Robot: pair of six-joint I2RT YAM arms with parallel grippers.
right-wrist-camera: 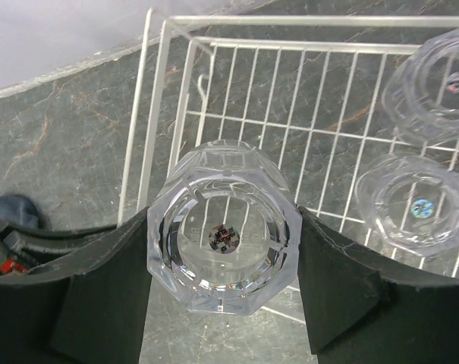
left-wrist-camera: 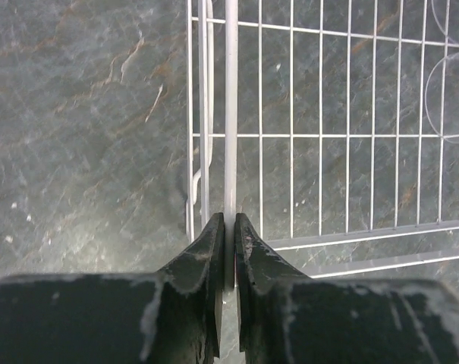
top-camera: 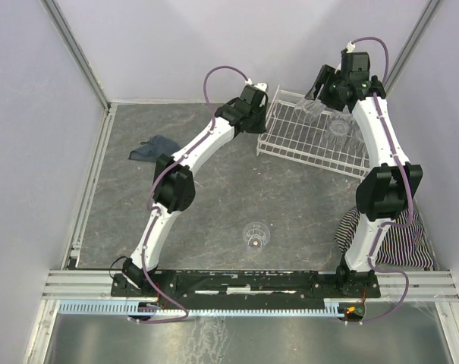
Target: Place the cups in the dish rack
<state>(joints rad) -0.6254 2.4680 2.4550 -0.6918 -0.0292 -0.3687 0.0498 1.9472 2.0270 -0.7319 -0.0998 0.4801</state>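
Note:
The white wire dish rack (top-camera: 312,136) stands at the back right. My left gripper (top-camera: 257,108) is at its left edge; in the left wrist view the gripper (left-wrist-camera: 230,221) is shut on the rack's rim wire (left-wrist-camera: 231,114). My right gripper (top-camera: 324,89) hangs over the rack's far end, shut on a clear faceted cup (right-wrist-camera: 223,280), held bottom toward the camera between the pads (right-wrist-camera: 331,273). Two more cups (right-wrist-camera: 415,208) (right-wrist-camera: 438,83) stand inside the rack (right-wrist-camera: 237,91). One cup (top-camera: 256,235) stands on the table near the front middle.
A blue-grey cloth (top-camera: 153,146) lies at the back left. A striped cloth (top-camera: 402,235) lies by the right arm's base. Grey walls close in the back and both sides. The table is dark marbled stone (top-camera: 237,189).

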